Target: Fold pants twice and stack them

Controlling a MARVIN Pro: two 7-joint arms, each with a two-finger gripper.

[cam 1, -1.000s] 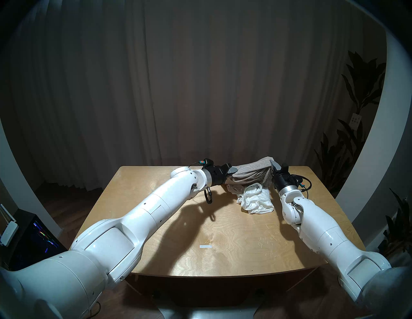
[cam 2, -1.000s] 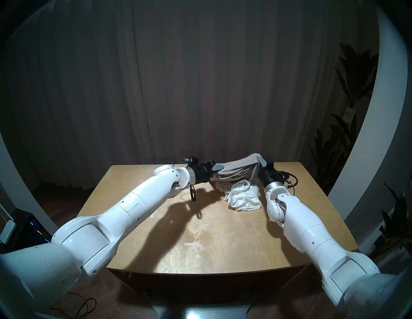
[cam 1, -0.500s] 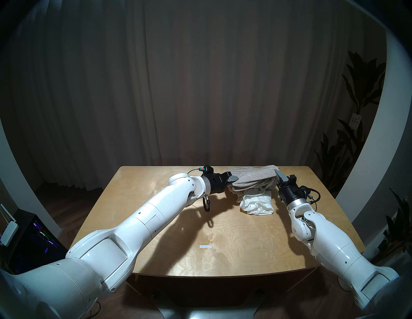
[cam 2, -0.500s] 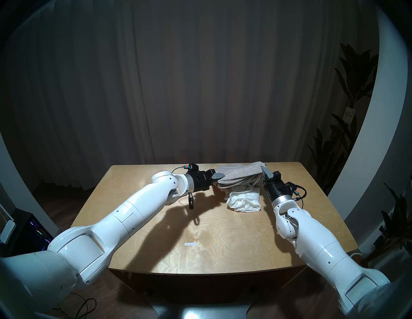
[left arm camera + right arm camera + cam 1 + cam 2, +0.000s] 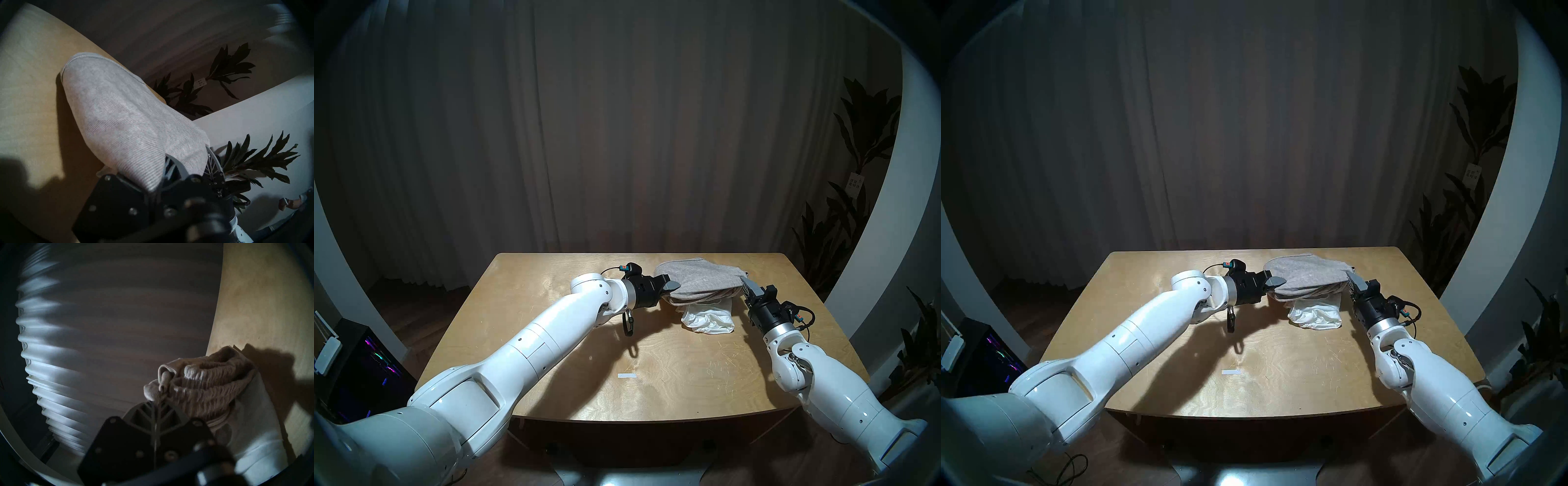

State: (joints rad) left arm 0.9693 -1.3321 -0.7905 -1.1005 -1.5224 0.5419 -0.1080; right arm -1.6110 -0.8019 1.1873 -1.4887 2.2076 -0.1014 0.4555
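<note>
The grey knit pants (image 5: 697, 281) hang stretched between the two grippers at the far right part of the wooden table (image 5: 551, 305), their long axis running left to right. The left gripper (image 5: 670, 287) pinches one end, and the right gripper (image 5: 749, 287) pinches the gathered waistband. The white shorts (image 5: 709, 319) lie crumpled on the table, partly under the pants.

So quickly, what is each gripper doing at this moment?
Left gripper: shut on the grey pants.
Right gripper: shut on the grey pants, at the waistband end.
</note>
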